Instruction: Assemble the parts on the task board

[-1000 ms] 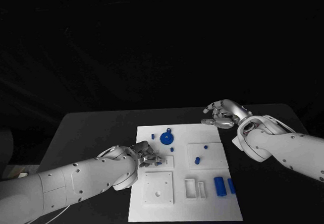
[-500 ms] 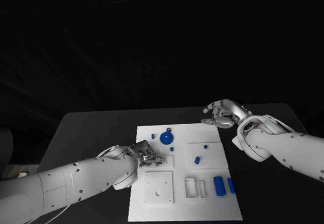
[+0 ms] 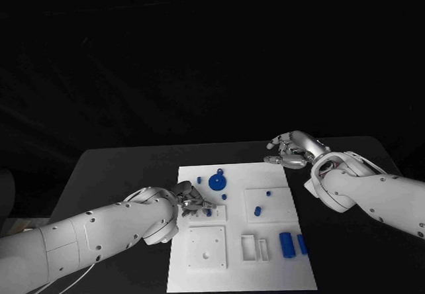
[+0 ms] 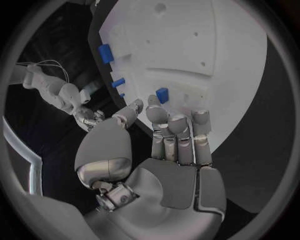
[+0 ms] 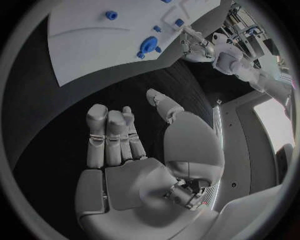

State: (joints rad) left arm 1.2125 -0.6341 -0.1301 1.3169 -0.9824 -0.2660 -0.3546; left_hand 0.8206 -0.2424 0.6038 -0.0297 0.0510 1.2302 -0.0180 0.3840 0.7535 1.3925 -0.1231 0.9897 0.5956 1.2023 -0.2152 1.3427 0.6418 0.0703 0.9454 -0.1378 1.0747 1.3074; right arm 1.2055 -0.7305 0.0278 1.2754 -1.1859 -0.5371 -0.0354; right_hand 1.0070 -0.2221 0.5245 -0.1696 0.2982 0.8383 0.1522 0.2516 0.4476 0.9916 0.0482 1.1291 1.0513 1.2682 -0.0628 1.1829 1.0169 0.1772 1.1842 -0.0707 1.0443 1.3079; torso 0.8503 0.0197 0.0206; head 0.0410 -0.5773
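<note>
The left hand (image 3: 189,201) hovers spread over the white board (image 3: 240,271), reaching toward a small blue piece (image 4: 162,94). The right hand (image 3: 291,150) waits beyond the board's far corner, loosely curled, empty.

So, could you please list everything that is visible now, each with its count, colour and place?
Table: one, black, under everything.
Task board: one, white, middle of the table.
Round part: one, blue, far end of the board.
Small parts: several, blue, around the board's middle.
Long parts: two, blue, side by side near the board's right edge.
Left hand: one, silver, at the board's left edge, fingers close to a small blue piece.
Right hand: one, silver, over the table beyond the board's far right corner, holding nothing.
</note>
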